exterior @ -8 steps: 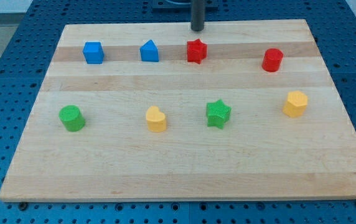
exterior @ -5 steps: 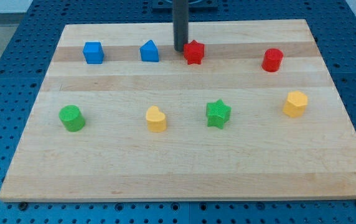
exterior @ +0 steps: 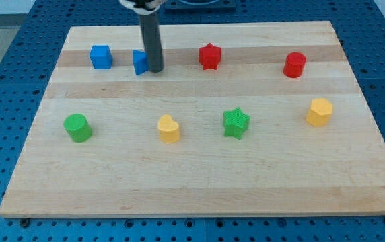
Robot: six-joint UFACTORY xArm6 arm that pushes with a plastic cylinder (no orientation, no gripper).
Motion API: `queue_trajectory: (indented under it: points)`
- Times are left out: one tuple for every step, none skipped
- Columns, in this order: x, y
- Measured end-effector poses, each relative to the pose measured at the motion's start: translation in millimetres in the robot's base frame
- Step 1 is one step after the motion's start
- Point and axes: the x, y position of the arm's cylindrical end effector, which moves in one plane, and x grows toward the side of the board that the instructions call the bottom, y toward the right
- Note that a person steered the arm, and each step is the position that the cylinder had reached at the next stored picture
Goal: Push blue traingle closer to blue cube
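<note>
— Surface and surroundings?
— Pale wooden board (exterior: 199,188) on a blue perforated bench (exterior: 4,87).
— Blue triangle (exterior: 139,62)?
— Near the view's top, right of the blue cube (exterior: 100,56), close but apart; its pointing and long axis I can't tell, half hidden. My tip (exterior: 155,69), a bare rod without jaws, touches its right side.

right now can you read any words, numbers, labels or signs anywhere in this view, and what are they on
None: no readable text, number, label or sign shows in this view.
The wooden board is bare wood grain.
The blue cube, blue triangle, red star, green star and the other blocks carry only ribbed texture, no markings.
My tip is a plain dark rod, against the blue triangle's right side.
</note>
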Motion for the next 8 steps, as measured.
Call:
queue_trajectory:
  points:
    - [0, -38]
    - [1, -51]
    - [26, -27]
    - [16, 8]
    - [-12, 13]
    - [-26, 1]
    - [-30, -27]
    - [-30, -37]
